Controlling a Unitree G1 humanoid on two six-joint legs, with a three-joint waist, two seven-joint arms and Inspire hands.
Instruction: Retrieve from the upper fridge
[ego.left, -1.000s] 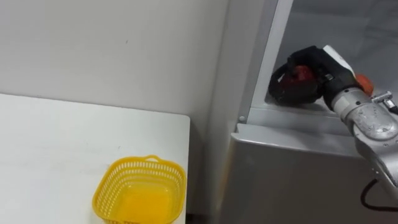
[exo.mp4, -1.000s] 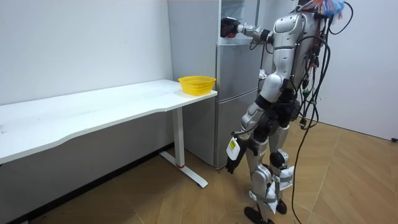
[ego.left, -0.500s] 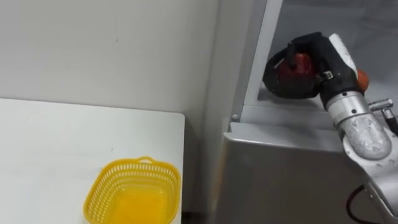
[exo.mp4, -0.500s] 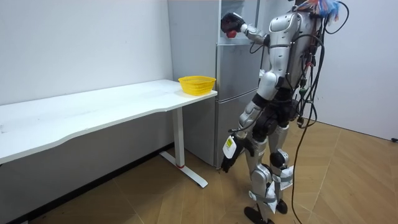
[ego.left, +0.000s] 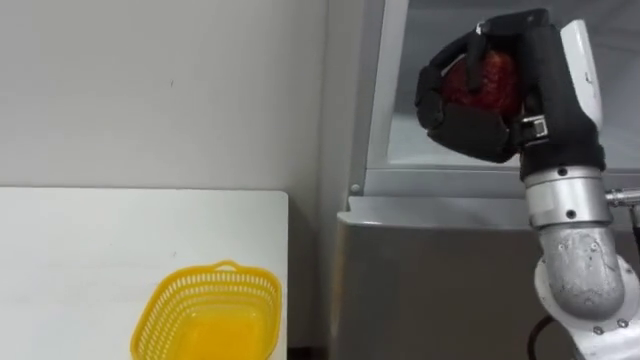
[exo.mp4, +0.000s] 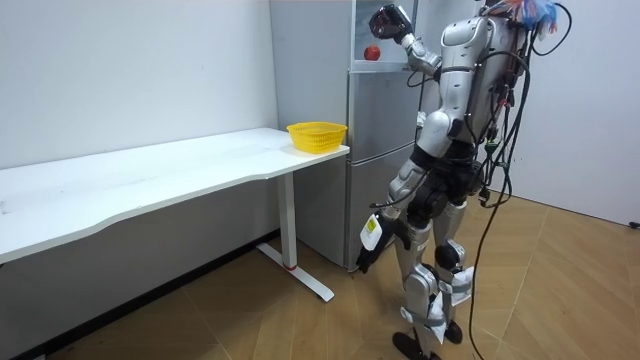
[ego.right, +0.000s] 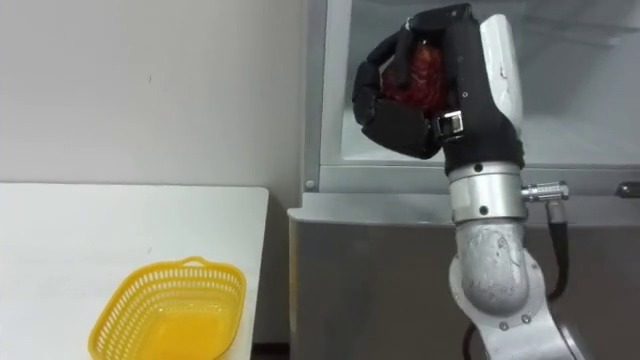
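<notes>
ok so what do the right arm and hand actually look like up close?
Right hand: black shell and black fingers, with a white panel down its back and a small metal buckle at the wrist. Forearm: silver, cylindrical and ringed, widening below into a rounded speckled-grey housing. A metal plug on its side carries a dark cable.

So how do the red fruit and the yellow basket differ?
The red fruit is held up in the right hand before the open fridge; the yellow basket sits on the white table. The fruit is solid and wrapped by fingers; the basket is open mesh, empty and untouched.
</notes>
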